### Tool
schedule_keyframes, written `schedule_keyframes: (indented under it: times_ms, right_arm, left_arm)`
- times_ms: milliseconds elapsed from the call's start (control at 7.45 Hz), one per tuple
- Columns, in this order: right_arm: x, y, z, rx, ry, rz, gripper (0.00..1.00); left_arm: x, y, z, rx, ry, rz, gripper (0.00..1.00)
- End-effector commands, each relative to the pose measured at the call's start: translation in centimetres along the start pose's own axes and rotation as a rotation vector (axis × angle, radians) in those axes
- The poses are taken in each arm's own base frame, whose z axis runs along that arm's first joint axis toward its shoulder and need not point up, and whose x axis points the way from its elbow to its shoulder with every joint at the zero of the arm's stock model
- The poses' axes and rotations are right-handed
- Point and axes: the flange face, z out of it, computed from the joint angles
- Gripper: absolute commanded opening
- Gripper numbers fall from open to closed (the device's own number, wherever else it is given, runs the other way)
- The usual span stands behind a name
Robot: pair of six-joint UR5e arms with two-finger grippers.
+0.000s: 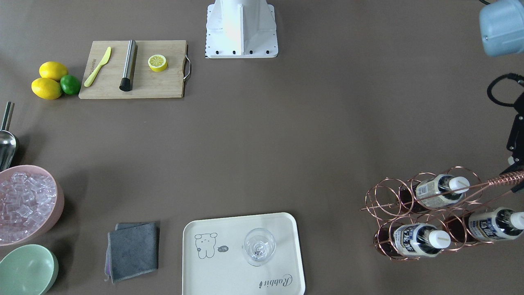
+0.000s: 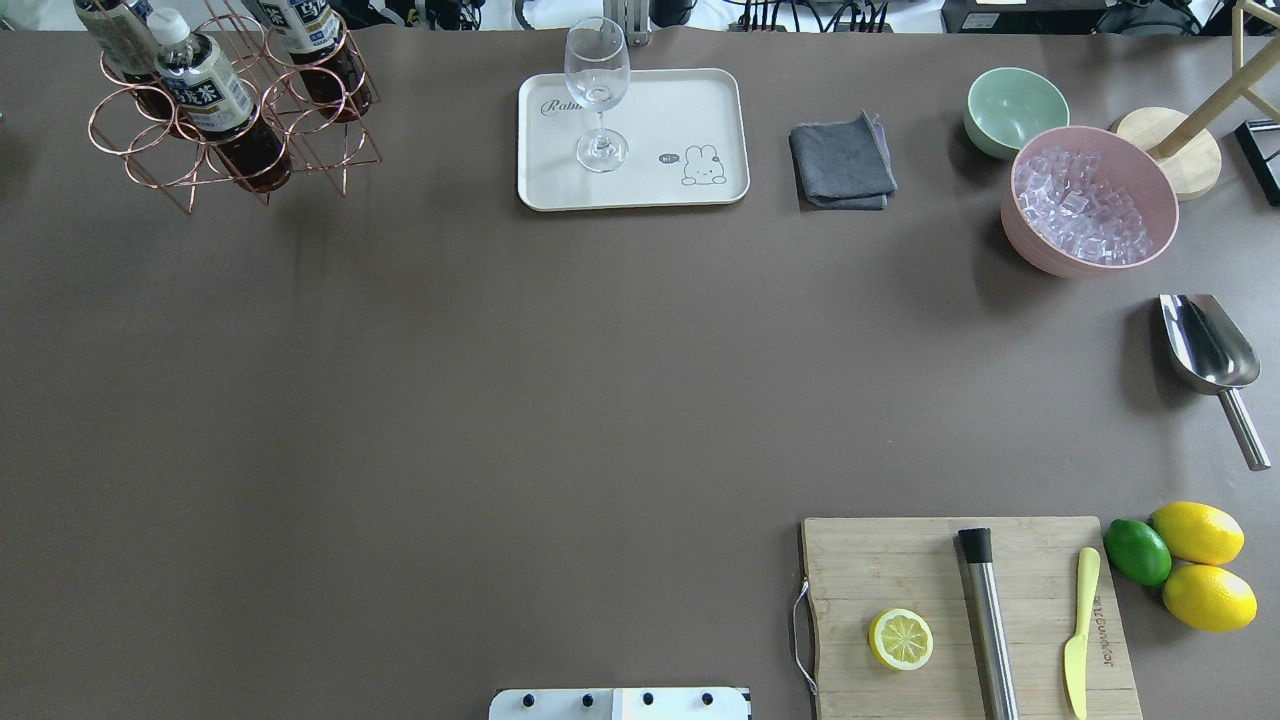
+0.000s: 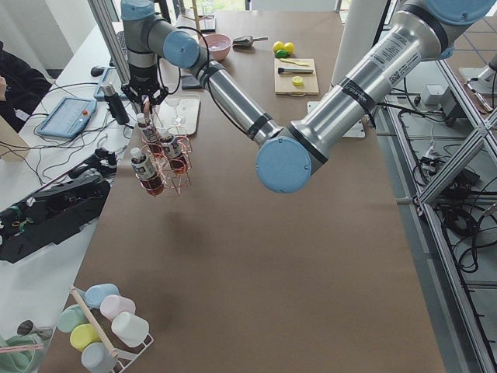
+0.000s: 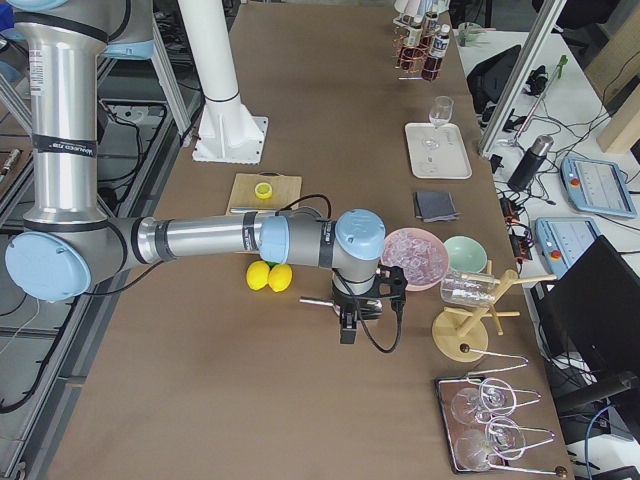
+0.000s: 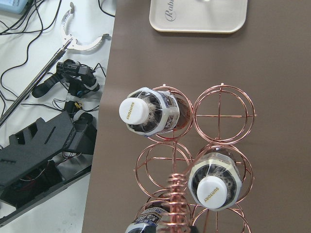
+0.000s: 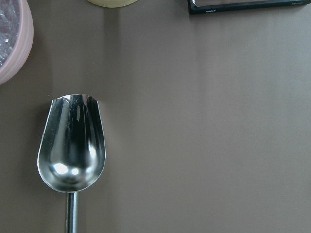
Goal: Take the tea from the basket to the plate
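Note:
The basket (image 1: pixel 505 180), a copper wire rack, hangs from my left gripper, lifted off the table, and shows from above in the left wrist view (image 5: pixel 223 115). It holds three tea bottles (image 1: pixel 440 190) (image 1: pixel 417 239) (image 1: pixel 493 224), two of them in full view from the left wrist (image 5: pixel 146 114) (image 5: pixel 214 187). My left gripper (image 3: pixel 145 105) hangs just above the rack by its coiled handle; I cannot tell whether it is open or shut. The plate (image 1: pixel 229 270) (image 2: pixel 660 185) lies apart from the basket and bears a wine glass (image 1: pixel 259 247). My right gripper (image 4: pixel 346 335) hovers over a metal scoop (image 6: pixel 72 145); it is open.
A pink bowl of ice (image 2: pixel 1090 205), a mint-green bowl (image 2: pixel 1015 105) and a grey cloth (image 2: pixel 842 160) sit beyond the plate. A cutting board (image 2: pixel 900 560) carries a lemon half, a steel tube and a yellow knife. Lemons and a lime (image 2: pixel 1140 550) lie beside it.

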Motion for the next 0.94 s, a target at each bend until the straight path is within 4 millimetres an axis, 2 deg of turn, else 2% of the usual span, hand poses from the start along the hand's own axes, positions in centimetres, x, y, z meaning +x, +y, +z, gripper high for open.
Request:
schedule_keyframes:
  times_ms: [0,268,403,537,671,805]
  right_arm:
    - [-0.1,0.0,-0.1,0.001,0.0,-0.001,1.0]
    - [0.0,0.0,0.1,-0.001,0.0,0.001,1.0]
    - [0.1,0.1,0.1,-0.002,0.001,0.002,1.0]
    - [0.1,0.1,0.1,-0.002,0.001,0.002,1.0]
    - [0.4,0.4,0.4,-0.009,0.001,0.008,1.0]
    - [0.5,0.7,0.2,-0.004,0.0,0.012,1.0]
  left_arm:
    - [6.4,-0.2,-5.0,-0.003,0.002,0.023,0.0]
    - [9.8,-1.4,-7.5,0.011,0.013,0.034,0.0]
    - [10.6,-2.1,-7.3,0.057,0.063,0.028,0.0]
    - [12.2,-3.0,-5.6,0.087,0.115,0.049,0.0]
    - [15.0,-6.1,-2.7,0.101,0.177,0.114,0.0]
    - [17.8,-10.0,-0.9,0.134,0.229,0.165,0.0]
